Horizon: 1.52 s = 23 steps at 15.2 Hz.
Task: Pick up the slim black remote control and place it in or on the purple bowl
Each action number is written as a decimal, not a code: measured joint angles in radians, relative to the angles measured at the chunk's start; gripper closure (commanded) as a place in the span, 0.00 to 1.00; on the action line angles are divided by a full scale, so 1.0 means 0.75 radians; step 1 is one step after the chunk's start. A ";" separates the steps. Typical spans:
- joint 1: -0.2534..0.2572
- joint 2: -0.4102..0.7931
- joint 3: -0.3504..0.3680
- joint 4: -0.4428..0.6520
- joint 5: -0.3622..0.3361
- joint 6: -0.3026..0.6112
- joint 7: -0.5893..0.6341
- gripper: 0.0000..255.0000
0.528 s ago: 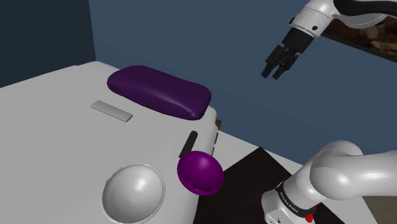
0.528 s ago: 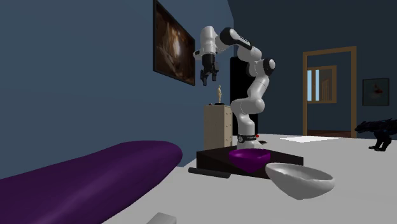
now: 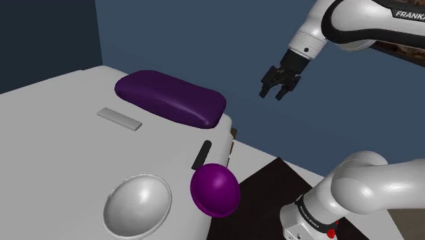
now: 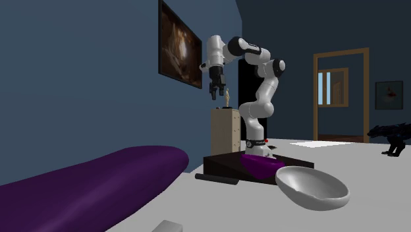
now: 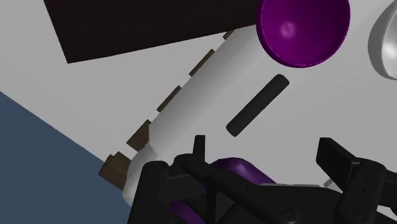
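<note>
Gripper (image 3: 272, 95) hangs high beyond the bed's (image 3: 61, 143) edge, 2 fingers spread and empty, likely readying for remote (image 3: 201, 153) beside bowl (image 3: 215, 190).

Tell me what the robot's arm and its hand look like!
The arm is made of round, shiny white tubes joined by dark rings, like a bendy pipe. One part carries the word FRANKA, and there is a small red spot near the bottom. Its hand, the gripper, is all black with two short fingers.
</note>
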 measured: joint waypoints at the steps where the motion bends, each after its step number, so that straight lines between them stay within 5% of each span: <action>1: -0.002 0.018 0.023 -0.025 0.015 0.037 0.042 0.00; 12: -0.021 0.385 0.241 -0.173 0.164 0.494 0.471 0.00; 23: -0.025 0.961 0.373 -0.099 0.201 0.947 0.896 0.00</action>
